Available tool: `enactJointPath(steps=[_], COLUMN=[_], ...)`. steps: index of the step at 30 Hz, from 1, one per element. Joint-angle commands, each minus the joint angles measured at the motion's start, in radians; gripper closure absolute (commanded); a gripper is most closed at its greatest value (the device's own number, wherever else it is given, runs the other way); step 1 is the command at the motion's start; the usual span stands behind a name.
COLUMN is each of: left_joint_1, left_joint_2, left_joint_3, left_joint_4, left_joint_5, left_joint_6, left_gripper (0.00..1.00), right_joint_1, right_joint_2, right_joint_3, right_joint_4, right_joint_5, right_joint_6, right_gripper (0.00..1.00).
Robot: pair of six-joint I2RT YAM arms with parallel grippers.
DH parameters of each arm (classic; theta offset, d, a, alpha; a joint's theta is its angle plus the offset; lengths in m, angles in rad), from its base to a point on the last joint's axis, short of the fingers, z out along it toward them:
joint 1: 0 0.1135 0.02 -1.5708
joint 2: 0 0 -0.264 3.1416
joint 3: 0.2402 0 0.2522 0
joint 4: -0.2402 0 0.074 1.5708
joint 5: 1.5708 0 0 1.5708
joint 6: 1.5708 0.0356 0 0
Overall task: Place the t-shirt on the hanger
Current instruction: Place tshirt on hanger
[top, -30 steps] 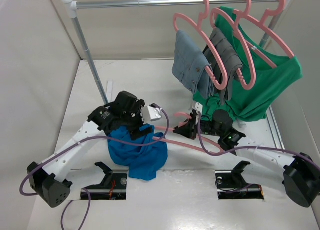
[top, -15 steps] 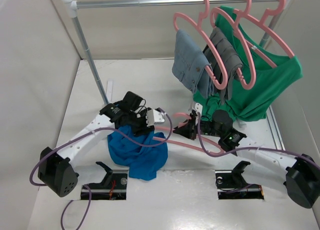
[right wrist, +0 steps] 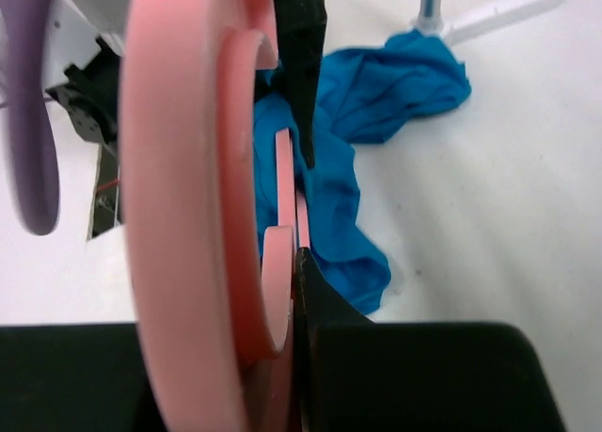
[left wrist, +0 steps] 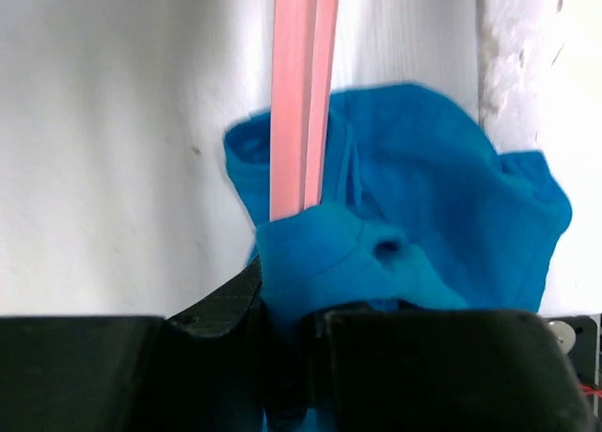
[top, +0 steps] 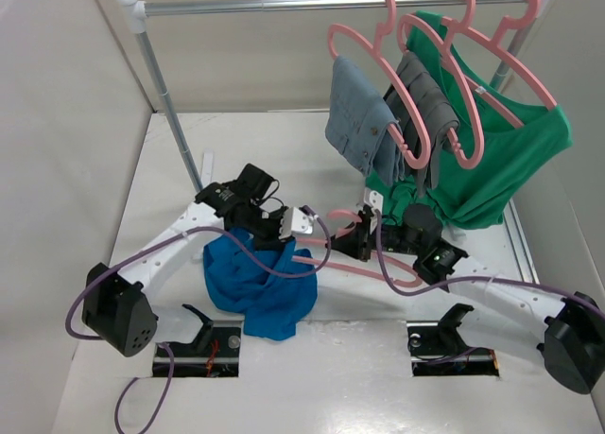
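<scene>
The blue t-shirt (top: pixel 255 285) lies crumpled on the white table in front of the left arm. One edge of the t-shirt (left wrist: pixel 404 206) is bunched up between the jaws of my left gripper (left wrist: pixel 293 312), which is shut on that fold. The pink hanger (top: pixel 352 264) lies low across the table's middle, one thin arm reaching into the cloth. In the left wrist view the hanger (left wrist: pixel 299 93) runs straight away from the pinched fold. My right gripper (top: pixel 363 237) is shut on the hanger (right wrist: pixel 179 168) near its hook, with the t-shirt (right wrist: pixel 376 93) beyond it.
A metal clothes rack (top: pixel 284 3) spans the back, its left post (top: pixel 170 112) standing just behind the left arm. On its right end hang pink hangers with a denim garment (top: pixel 357 122), grey clothes (top: pixel 430 103) and a green shirt (top: pixel 510 160).
My left gripper has gone from open to shut on a fold of the t-shirt, and the left arm has shifted right toward the hanger. The right arm has barely moved.
</scene>
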Motion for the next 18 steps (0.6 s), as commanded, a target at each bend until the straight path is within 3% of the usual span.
enactJointPath(steps=[1, 9, 18], left_joint_1=[-0.011, -0.080, -0.089], left_joint_2=[-0.018, 0.028, 0.009], left_joint_3=[0.108, 0.232, 0.252], left_joint_4=[0.006, -0.004, -0.030], left_joint_5=[0.238, 0.330, 0.367], left_joint_6=[0.066, 0.080, 0.120], left_gripper=[1.00, 0.94, 0.93], right_joint_1=[0.014, 0.023, 0.055], right_joint_2=[0.014, 0.051, 0.072], right_joint_3=[0.073, 0.145, 0.231], right_joint_4=[0.050, 0.050, 0.050], right_joint_5=[0.011, 0.011, 0.048], right_joint_6=[-0.012, -0.021, -0.048], right_gripper=[1.00, 1.00, 1.00])
